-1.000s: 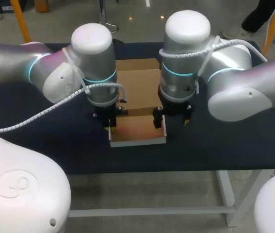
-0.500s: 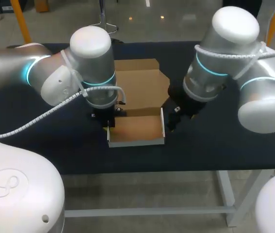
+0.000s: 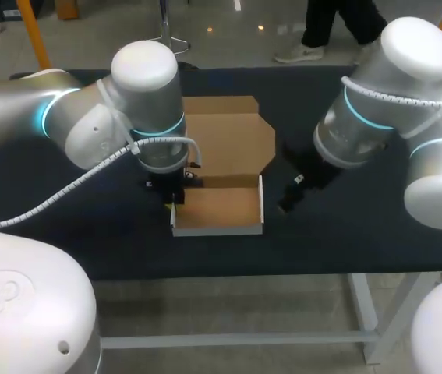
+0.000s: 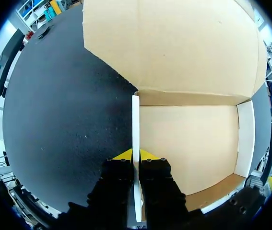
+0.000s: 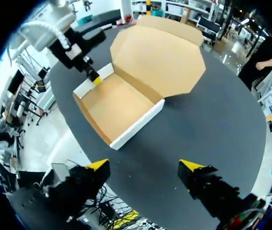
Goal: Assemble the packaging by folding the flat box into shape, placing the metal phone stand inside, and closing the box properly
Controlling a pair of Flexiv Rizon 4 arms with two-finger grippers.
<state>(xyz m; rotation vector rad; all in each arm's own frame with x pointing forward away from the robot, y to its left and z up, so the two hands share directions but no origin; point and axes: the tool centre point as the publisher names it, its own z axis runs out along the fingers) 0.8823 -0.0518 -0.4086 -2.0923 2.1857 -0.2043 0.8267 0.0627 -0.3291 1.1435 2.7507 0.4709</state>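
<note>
The table [image 3: 345, 234] has a dark, matte top surface. One item lies directly on it: a cardboard box [image 3: 219, 209], positioned near the front edge at mid-width. Its low side walls stand upright. Its lid panel [image 3: 228, 136] stands open at a slant, behind the base.

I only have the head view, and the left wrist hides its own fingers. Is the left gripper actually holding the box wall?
Observer: Yes. In the left wrist view the left gripper is shut on the upright white side wall of the box, one finger on each side.
Operator: And the right gripper? From here its fingers are dark against the table.
Observer: The right wrist view shows the right gripper open wide with nothing between its fingers. It is above bare table, with the box ahead of it.
</note>
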